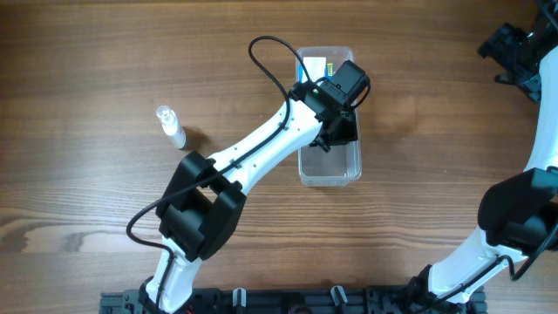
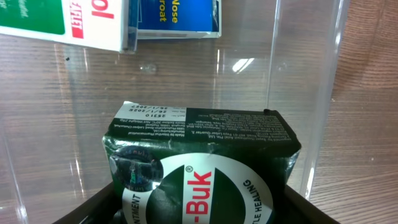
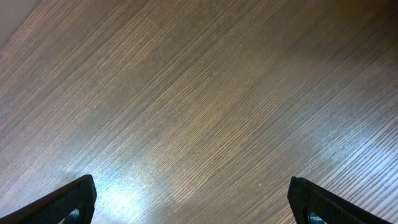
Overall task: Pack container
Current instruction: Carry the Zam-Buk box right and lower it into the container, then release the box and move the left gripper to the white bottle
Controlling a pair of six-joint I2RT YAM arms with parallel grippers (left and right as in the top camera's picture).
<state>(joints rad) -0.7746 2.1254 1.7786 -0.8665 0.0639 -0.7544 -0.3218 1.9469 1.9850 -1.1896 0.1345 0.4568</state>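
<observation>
Left claw (image 2: pixel 198 208) is closed to the width of a dark green ointment box (image 2: pixel 199 155) (label reads "-Buk"). One finger presses each end, and the printed face is turned up toward the wrist camera. The claw is inside the container (image 2: pixel 311 93): clear walls rise on both sides of it and the floor lies under and ahead of the box. Whether the box already rests on that floor cannot be told. Probably it is held end to end so the fingers pass between the long walls and the box goes down flat. Ahead of the claw, at the far end of the tub, a white-and-green box (image 2: pixel 62 22) lies partly over a blue box (image 2: pixel 177 18), both already packed. The bare floor just ahead of the held box looks like the intended spot. From overhead, the left claw (image 1: pixel 336 129) sits about mid-length in the container (image 1: pixel 336 174), with open tub behind it. A small clear spray bottle (image 1: pixel 170 126) lies on the table (image 1: pixel 87 70), well off to the claw's left and outside the tub. Right claw (image 3: pixel 191 190) is spread wide and holds nothing, with only bare wood below it. It is parked far from the container, at the table's far right corner (image 1: pixel 514 48).
</observation>
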